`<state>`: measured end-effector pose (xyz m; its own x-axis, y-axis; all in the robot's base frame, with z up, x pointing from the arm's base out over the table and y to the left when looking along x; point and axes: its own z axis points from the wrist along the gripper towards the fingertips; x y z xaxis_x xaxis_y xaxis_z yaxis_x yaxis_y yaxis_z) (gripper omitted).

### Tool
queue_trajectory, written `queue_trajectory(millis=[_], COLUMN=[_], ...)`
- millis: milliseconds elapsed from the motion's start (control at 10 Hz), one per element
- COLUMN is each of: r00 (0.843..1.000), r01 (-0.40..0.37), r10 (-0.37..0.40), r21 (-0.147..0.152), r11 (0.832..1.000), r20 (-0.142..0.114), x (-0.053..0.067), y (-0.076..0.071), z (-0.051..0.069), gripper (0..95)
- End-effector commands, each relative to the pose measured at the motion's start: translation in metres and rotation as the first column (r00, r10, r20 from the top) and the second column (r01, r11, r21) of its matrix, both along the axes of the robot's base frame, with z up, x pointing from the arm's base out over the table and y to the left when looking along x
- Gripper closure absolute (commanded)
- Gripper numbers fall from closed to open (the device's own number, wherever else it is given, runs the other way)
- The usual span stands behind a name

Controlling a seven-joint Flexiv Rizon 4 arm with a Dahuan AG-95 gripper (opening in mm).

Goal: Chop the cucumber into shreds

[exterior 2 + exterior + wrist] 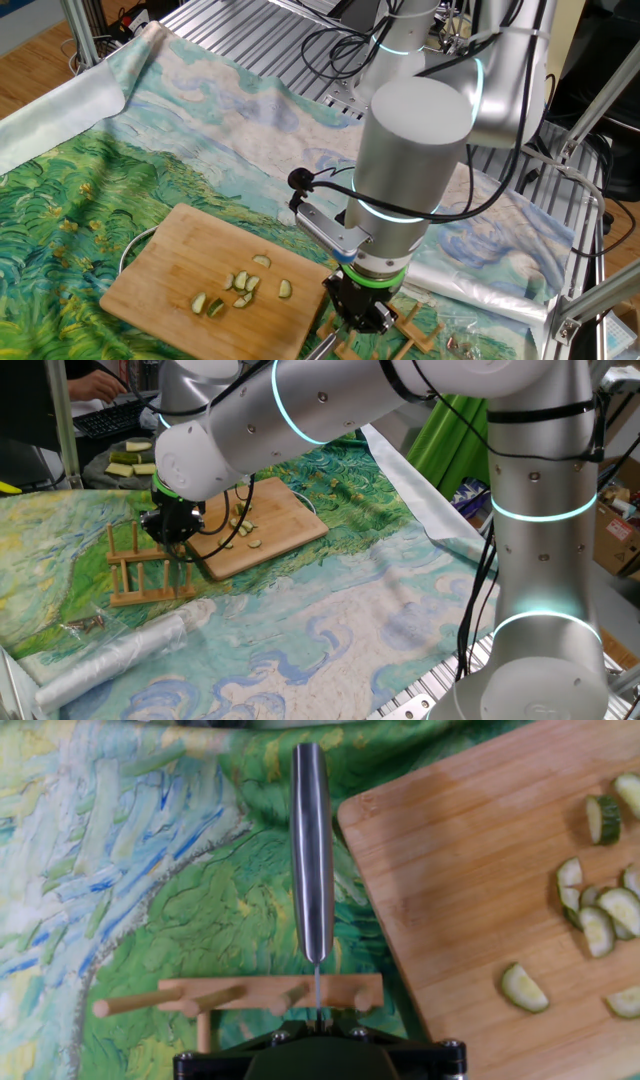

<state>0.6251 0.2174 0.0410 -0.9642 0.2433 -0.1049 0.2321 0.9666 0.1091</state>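
We see the gripper poised over the wooden peg rack, just off the cutting board's end. In the hand view a knife runs straight out from the gripper body, steel handle foremost, its thin edge dropping between two pegs of the rack. We judge that the tool is being seated in, or lifted from, its rest; which of the two we cannot tell. The fingers themselves pinch the knife.

The shreds lie in a loose cluster on the board, toward the end nearest the rack: small pale-green pieces with dark rims, some touching, some apart. One thicker piece, apparently the remaining cucumber chunk, sits slightly apart, farther from the rack. We judge the cutting largely done.

The board rests on a painted cloth covering the bench. A roll of clear plastic lies near the rack. Longer pale slabs rest at the bench's far corner, well apart from the work.
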Motion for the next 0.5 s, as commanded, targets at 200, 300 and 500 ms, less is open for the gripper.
queue_trajectory(millis=[200,300,500], r00=[1.0,1.0,1.0], r01=[0.02,0.023,0.025], r10=[-0.02,-0.023,-0.025], r21=[-0.003,-0.009,-0.011], r11=[1.0,1.0,1.0], r20=[-0.006,-0.007,-0.007], x=[-0.0004,-0.0004,-0.0004], y=[-0.0002,-0.0002,-0.0002], z=[-0.0003,-0.0003,-0.0003], gripper=[95.0,76.0,57.0])
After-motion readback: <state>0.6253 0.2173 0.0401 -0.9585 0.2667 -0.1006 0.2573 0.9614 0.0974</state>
